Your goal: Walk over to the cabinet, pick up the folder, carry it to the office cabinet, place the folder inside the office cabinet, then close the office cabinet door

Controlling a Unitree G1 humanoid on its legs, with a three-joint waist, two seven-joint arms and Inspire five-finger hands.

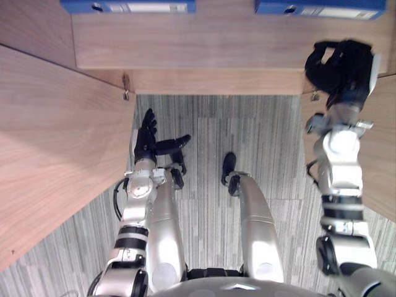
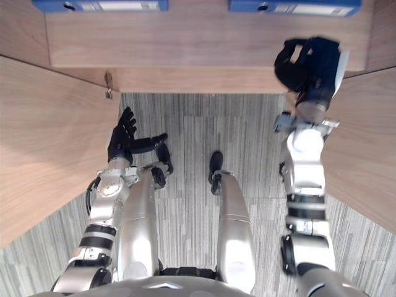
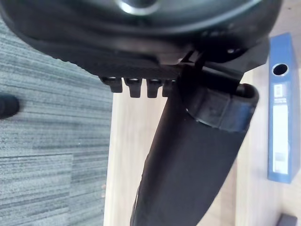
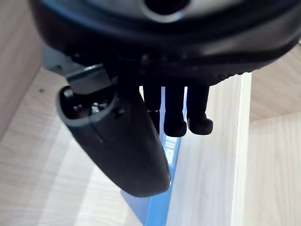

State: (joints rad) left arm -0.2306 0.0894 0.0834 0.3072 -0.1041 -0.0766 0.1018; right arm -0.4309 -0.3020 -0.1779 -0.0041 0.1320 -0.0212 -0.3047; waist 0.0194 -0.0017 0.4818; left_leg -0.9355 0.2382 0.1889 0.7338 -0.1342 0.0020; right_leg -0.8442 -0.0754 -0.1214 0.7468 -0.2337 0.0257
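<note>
Folders: two (blue) are counted, left folder [image 1: 127,6], right folder [image 1: 318,7].
Left hand [image 1: 146,141]: fingers straight, nothing held.
Right hand [image 1: 341,65]: fingers curled, nothing held.

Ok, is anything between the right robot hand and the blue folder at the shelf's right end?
Nothing visible. The right robot hand hangs at the front edge of the shelf, and only bare wood lies between it and the blue folder further back.
</note>
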